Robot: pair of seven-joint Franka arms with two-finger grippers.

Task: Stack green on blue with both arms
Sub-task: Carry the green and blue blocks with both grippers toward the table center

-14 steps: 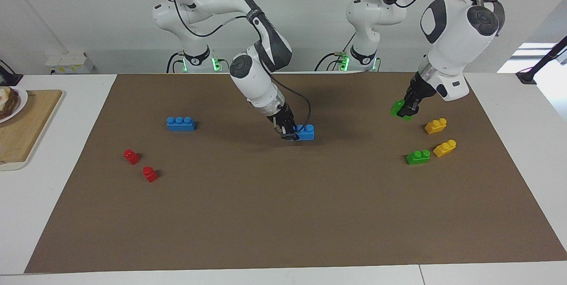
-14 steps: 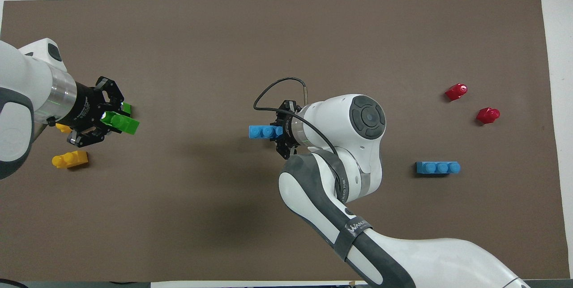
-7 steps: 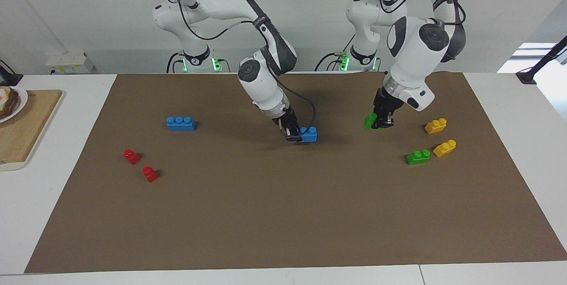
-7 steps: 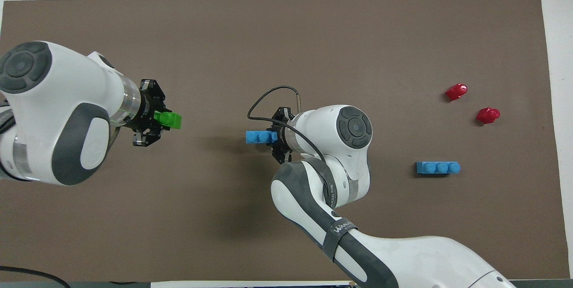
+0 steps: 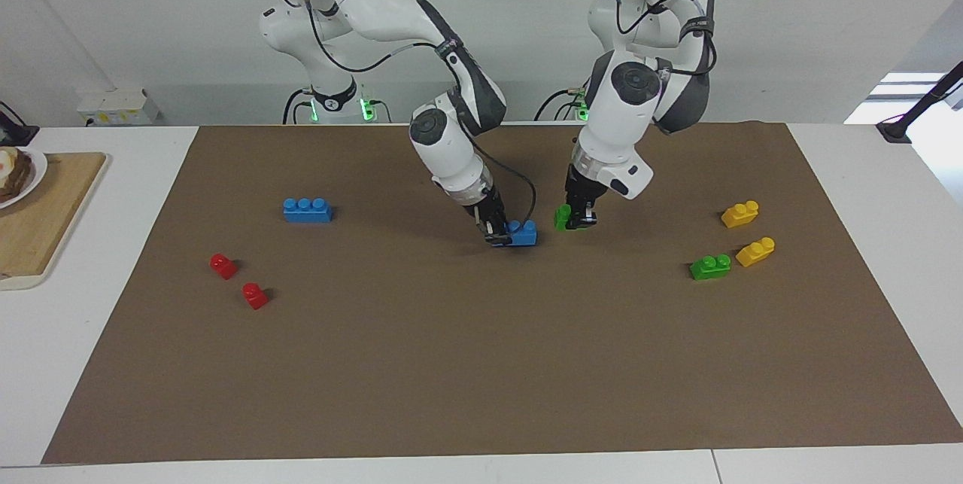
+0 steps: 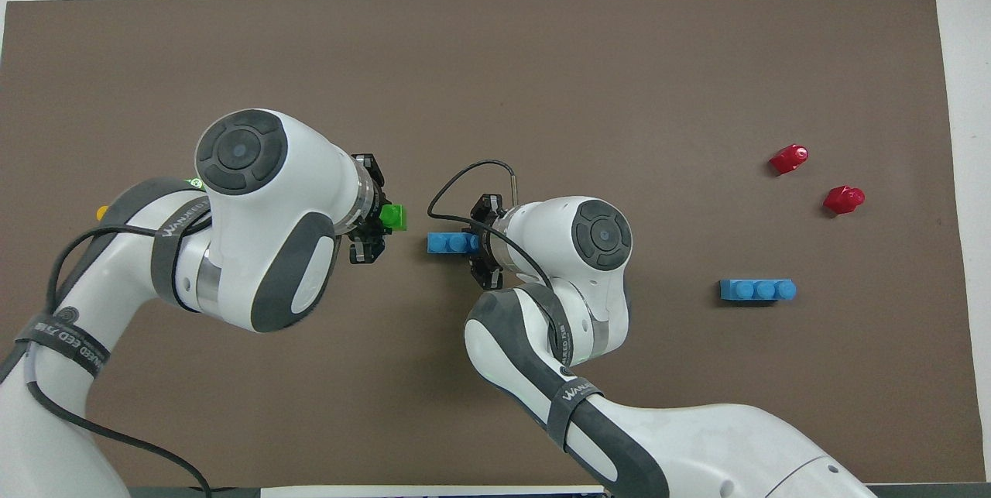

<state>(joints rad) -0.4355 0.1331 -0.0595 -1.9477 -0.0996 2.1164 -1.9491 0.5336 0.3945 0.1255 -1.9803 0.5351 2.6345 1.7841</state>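
Note:
My right gripper (image 5: 498,232) (image 6: 481,244) is shut on one end of a blue three-stud brick (image 5: 522,233) (image 6: 451,242) and holds it at the brown mat's middle, low at the mat. My left gripper (image 5: 578,217) (image 6: 372,221) is shut on a green two-stud brick (image 5: 562,216) (image 6: 393,217) and holds it in the air near the blue brick's free end, well higher than that brick. A second green brick (image 5: 710,266) lies toward the left arm's end. A second blue brick (image 5: 307,210) (image 6: 757,290) lies toward the right arm's end.
Two yellow bricks (image 5: 739,214) (image 5: 754,251) lie by the second green brick. Two red bricks (image 5: 223,266) (image 5: 254,295) (image 6: 788,159) (image 6: 842,198) lie near the second blue brick. A wooden board (image 5: 45,213) with a plate (image 5: 22,175) sits off the mat at the right arm's end.
My left gripper carried the green brick from over the yellow bricks' area to the mat's middle, close to the held blue brick. My right gripper shifted the blue brick slightly.

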